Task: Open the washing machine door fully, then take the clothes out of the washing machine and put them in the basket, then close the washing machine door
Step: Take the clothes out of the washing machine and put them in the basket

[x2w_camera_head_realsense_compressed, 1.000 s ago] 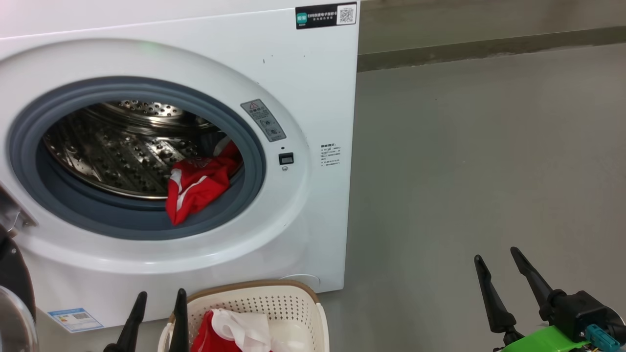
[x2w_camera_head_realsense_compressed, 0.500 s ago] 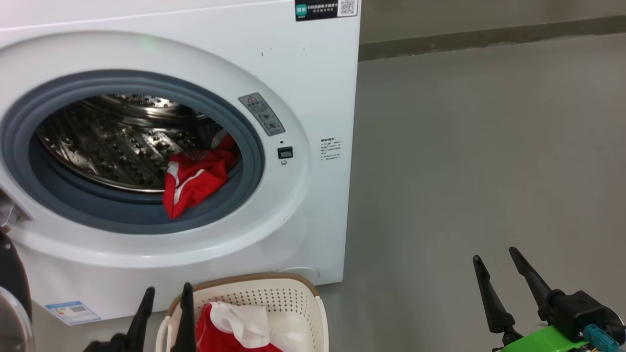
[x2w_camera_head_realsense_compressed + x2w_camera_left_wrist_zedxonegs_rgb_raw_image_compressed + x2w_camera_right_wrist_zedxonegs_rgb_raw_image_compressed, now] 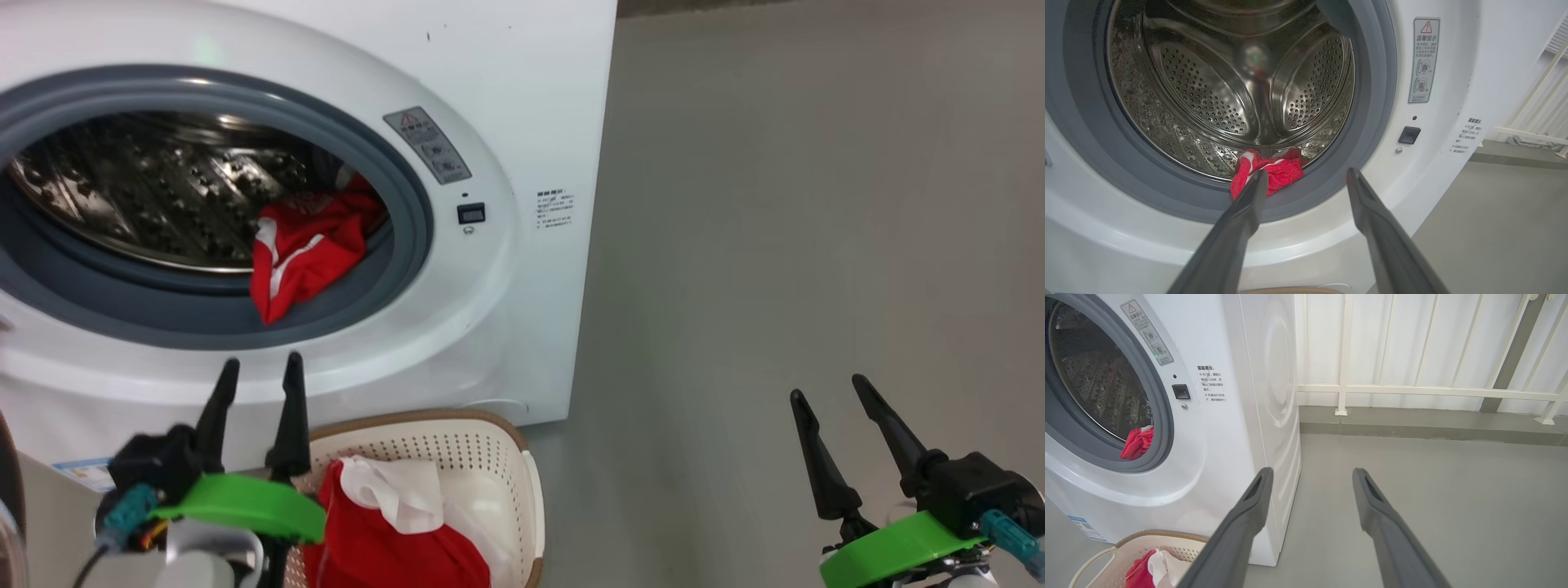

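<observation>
The washing machine (image 3: 522,98) stands open, its grey rubber ring (image 3: 408,204) around the steel drum (image 3: 1229,81). A red piece of the clothes (image 3: 302,249) (image 3: 1274,173) (image 3: 1138,443) hangs over the ring's lower right lip. More red and white clothes (image 3: 384,523) lie in the cream basket (image 3: 498,457) (image 3: 1106,555) on the floor in front. My left gripper (image 3: 260,363) (image 3: 1306,173) is open and empty, above the basket's left rim, pointing at the drum mouth. My right gripper (image 3: 826,389) (image 3: 1311,473) is open and empty over bare floor at the right. A dark sliver of the washing machine door (image 3: 6,474) shows at the left edge.
Grey floor (image 3: 775,245) stretches to the right of the machine. A white railing (image 3: 1412,390) on a low kerb runs behind it. A warning sticker (image 3: 427,144) and a small black latch slot (image 3: 471,213) sit right of the drum opening.
The head camera has tilted down and the scene has slid up. My left gripper has moved from beside the basket towards the drum opening. The right gripper has kept its place.
</observation>
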Controlling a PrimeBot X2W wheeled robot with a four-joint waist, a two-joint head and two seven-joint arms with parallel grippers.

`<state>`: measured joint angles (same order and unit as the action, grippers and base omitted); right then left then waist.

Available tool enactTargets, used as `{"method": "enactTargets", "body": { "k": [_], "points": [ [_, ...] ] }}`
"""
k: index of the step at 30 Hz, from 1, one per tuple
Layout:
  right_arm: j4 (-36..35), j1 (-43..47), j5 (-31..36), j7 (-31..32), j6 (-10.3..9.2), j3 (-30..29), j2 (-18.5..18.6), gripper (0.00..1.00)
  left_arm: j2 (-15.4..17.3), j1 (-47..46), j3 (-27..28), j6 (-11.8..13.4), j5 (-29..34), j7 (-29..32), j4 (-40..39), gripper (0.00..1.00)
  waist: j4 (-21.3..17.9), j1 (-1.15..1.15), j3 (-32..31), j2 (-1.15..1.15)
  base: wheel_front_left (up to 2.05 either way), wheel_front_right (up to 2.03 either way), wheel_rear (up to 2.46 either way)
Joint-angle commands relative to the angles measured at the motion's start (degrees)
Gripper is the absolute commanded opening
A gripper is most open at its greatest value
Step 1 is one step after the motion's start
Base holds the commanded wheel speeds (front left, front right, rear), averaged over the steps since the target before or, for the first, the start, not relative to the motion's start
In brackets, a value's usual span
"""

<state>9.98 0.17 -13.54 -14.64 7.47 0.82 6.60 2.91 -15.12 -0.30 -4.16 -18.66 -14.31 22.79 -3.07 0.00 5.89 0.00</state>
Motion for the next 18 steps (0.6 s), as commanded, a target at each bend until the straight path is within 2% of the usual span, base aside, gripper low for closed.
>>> {"method": "enactTargets", "body": {
  "k": [1,7,18],
  "points": [
    [-1.6,-2.2,-0.4,-0.4,0.02,1.2,1.0,1.00,1.4,-3.6,2.1,-0.6,-0.3,-0.7,0.0,1.00,-0.2,0.00,2.5,0.00,0.00,0.00,0.00],
    [-2.3,-4.0,-0.5,-0.4,0.02,2.0,1.1,1.00,2.4,-11.9,2.9,-2.0,-2.2,-0.7,6.3,1.00,-0.4,0.00,6.5,0.00,0.00,0.00,0.00],
    [-3.8,-7.3,-0.7,-0.4,0.02,2.4,2.0,1.00,3.2,-27.4,3.6,-2.4,-1.1,-0.7,17.6,1.00,0.0,0.00,14.2,0.00,0.00,0.00,0.00]
  ]
}}
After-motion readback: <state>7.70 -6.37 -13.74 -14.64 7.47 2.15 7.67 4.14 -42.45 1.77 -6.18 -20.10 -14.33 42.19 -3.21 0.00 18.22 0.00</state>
